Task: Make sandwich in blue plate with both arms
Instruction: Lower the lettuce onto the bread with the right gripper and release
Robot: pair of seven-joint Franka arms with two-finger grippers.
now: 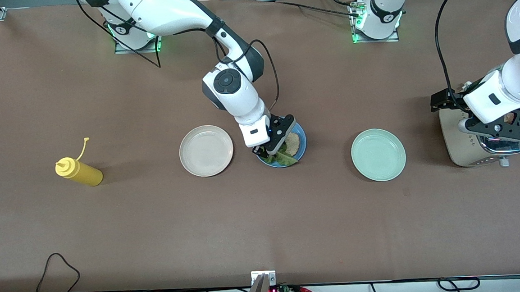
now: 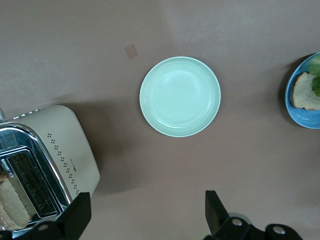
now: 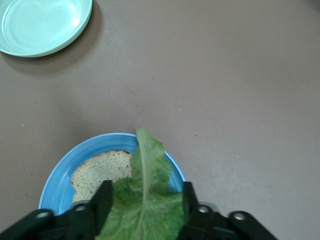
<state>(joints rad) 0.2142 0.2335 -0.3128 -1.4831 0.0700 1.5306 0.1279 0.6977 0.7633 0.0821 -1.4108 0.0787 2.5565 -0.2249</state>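
You are roughly midway through the build. The blue plate (image 1: 301, 140) sits at the middle of the table, between the cream plate (image 1: 206, 150) and the mint-green plate (image 1: 378, 154), and it already carries one bread slice (image 3: 102, 171). The right gripper (image 1: 273, 150) hangs low over the plate's 8 o'clock side, and its fingers (image 3: 102, 200) are parted with the lettuce leaf (image 3: 147, 200) lying between them; the leaf drapes over the slice and the plate rim. Whether the pads are pinching the leaf or have let it go, you cannot tell from here. Judge the lettuce as placed or nearly so.

What is left is the top slice. The left gripper (image 1: 498, 131) hovers over the toaster (image 1: 468, 151) at the left arm's end of the table, at 3 o'clock from the mint-green plate. Its fingers (image 2: 80, 215) are spread wide and hold nothing. A toasted slice (image 2: 10, 207) stands in the toaster slot, so that is your next pick. The yellow squeeze bottle (image 1: 80, 172) lies at the right arm's end, untouched.
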